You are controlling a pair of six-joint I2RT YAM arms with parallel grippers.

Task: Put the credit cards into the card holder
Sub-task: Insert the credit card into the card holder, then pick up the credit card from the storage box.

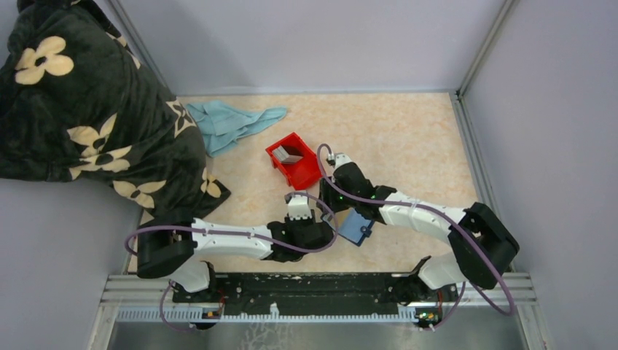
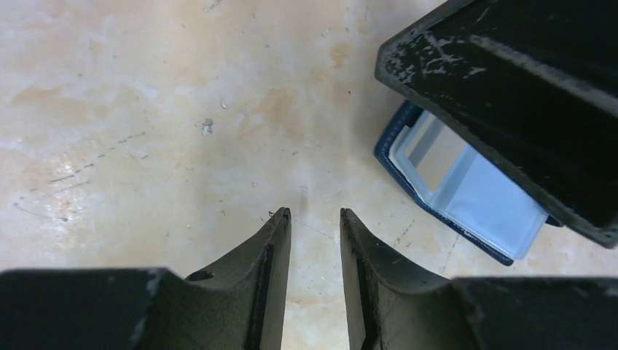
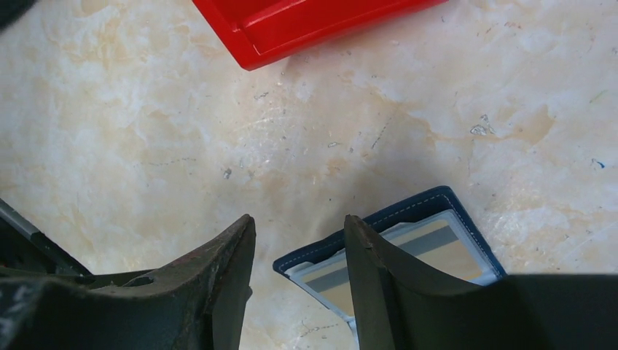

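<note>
A: Checking card holder point(image 1: 357, 227) — where?
B: Lying open on the table point(image 1: 408, 138), about 5 o'clock from the red bin point(image 1: 295, 162); one tan-striped card point(image 3: 444, 254) sits in a clear slot.
A: Claws?
B: Both empty — left claw point(image 2: 315, 219) narrowly parted, right claw point(image 3: 299, 226) spread, one finger overlapping the holder's corner.

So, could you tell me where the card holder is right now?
Top view: the card holder lies open near the table's front edge, slightly right of centre, in front of the red bin.
</note>
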